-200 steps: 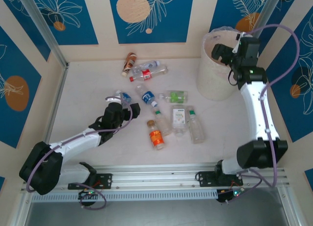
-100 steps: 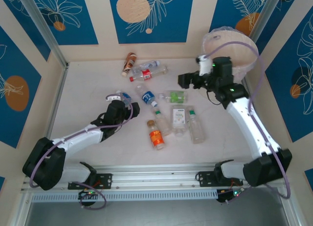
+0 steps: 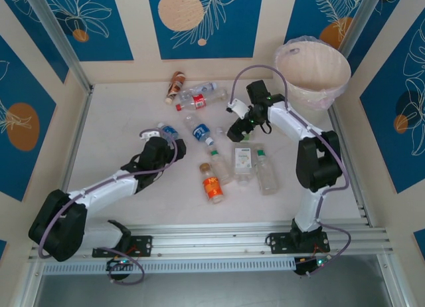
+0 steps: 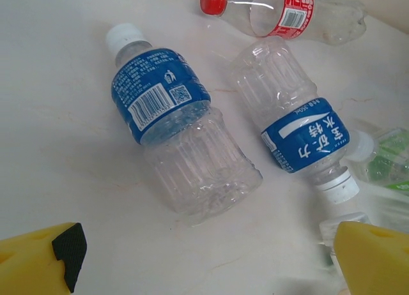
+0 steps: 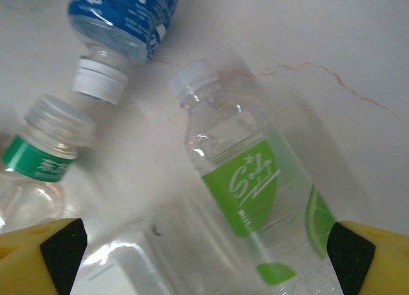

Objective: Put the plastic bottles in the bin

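Bottles, near row: orange-label bottle (image 3: 211, 186) and three clear bottles (image 3: 265, 175) lie flat on the table (image 3: 113, 121), closest to the arm bases.
Arm, left: left gripper (image 3: 174, 145) sits low over the table, fingers (image 4: 38, 260) spread full wide, holding nothing. White-capped blue-label bottle (image 4: 172, 122) lies just ahead of the gap, untouched.
Neighbour: second blue-label bottle (image 4: 300, 132) lies just beside it, cap toward the right-hand finger.
Arm, right: right gripper (image 3: 237, 127) hovers over the green-label bottle (image 5: 252, 186), fingers (image 5: 45, 253) wide apart either side of it, nothing gripped.
Step in hand: both arms look to be lining up a pick, neither begun.
Doing it well: set the fingers across the labelled body, not the neck, and come down until they straddle it before closing. These bottles are round and thin-walled and look empty, so they likely roll or buckle; close gently and square. Keep clear of neighbouring caps.
Far cluster: red-label bottle (image 3: 192, 101) and brown bottle (image 3: 175, 86) lie near the back wall.
Bin: bin (image 3: 299, 94) stands upright in the far right corner, bag-lined, well apart from every bottle on the table.
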### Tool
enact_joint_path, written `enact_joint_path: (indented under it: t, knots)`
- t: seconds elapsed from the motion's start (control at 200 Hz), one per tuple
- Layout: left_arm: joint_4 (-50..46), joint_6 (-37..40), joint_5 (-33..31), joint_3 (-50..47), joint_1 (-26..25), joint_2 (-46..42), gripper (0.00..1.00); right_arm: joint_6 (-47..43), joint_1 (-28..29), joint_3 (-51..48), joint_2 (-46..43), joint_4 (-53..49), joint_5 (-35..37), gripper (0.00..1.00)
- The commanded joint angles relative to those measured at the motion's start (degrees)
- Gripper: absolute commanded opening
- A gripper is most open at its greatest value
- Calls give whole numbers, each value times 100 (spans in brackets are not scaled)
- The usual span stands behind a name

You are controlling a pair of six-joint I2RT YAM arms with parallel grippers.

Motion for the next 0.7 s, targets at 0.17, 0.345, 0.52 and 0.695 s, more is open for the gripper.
enact_joint_path:
  t: [0.17, 0.345, 0.52, 0.695]
  knots:
    - [-35, -112, -164, -177, 152, -286, 100, -1619, 86, 669, 740, -309, 389, 96]
    - [-35, -141, -229, -267, 189, -410, 100, -1952, 199, 1291, 1338, -574, 643, 94]
    - [-37, -150, -272, -423, 241, -605, 100, -2140, 240, 1758, 1799, -868, 607, 91]
    - [92, -346, -257, -586, 341, -697, 100, -2263, 297, 1857, 2056, -800, 604, 89]
